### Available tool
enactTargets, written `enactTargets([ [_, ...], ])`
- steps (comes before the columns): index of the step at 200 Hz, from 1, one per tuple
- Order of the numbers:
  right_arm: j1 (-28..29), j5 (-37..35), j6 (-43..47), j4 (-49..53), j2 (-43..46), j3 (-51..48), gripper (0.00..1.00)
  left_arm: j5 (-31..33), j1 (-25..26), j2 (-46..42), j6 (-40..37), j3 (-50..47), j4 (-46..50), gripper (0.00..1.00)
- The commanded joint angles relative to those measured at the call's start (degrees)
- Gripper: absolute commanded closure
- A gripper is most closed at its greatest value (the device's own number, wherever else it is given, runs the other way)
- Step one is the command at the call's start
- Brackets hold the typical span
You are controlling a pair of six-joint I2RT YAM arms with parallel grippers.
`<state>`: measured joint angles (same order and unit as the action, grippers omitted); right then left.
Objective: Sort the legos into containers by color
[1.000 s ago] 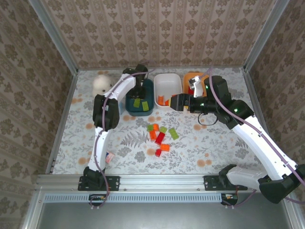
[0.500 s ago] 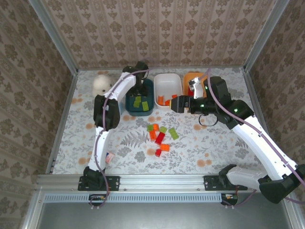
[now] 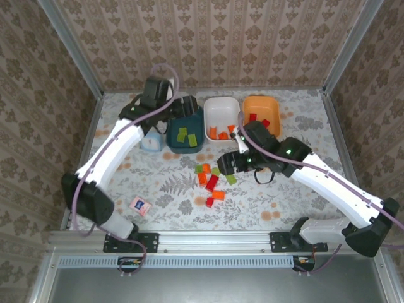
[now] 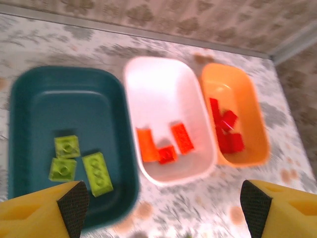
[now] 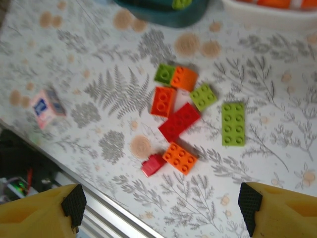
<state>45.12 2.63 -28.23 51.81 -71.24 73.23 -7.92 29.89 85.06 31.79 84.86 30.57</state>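
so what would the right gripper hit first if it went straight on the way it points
Probably the loose legos on the table, likely the red oblong brick; depth is unclear.

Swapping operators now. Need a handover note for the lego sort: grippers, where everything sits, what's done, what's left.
Left gripper: open, empty, above the tubs.
Right gripper: open, empty, over the loose pile on the table.
Done: three green bricks in the teal tub, three orange bricks in the white tub, a few red bricks in the orange tub.
Left: eight bricks in the loose pile (three green, three orange, two red), each to go to its matching tub.
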Motion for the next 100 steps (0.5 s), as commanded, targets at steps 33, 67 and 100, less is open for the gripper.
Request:
enactTargets([
  [33, 8.2, -7.3, -12.6, 1.9, -8.0, -4.6, 0.16, -3.8, 4.3, -22.7, 3.9, -23.1, 3.6, 0.16],
  [67, 11.4, -7.7, -15.1, -3.9, -16.2, -3.2, 0.16, -3.1, 5.0, -37.5, 6.2, -32.0, 9.7, 0.16],
  [100, 11.6, -8.1, -9.1, -5.3, -26.1, 4.8, 0.23, -0.7, 5.0, -46.3, 8.0, -34.9, 15.1, 0.16],
])
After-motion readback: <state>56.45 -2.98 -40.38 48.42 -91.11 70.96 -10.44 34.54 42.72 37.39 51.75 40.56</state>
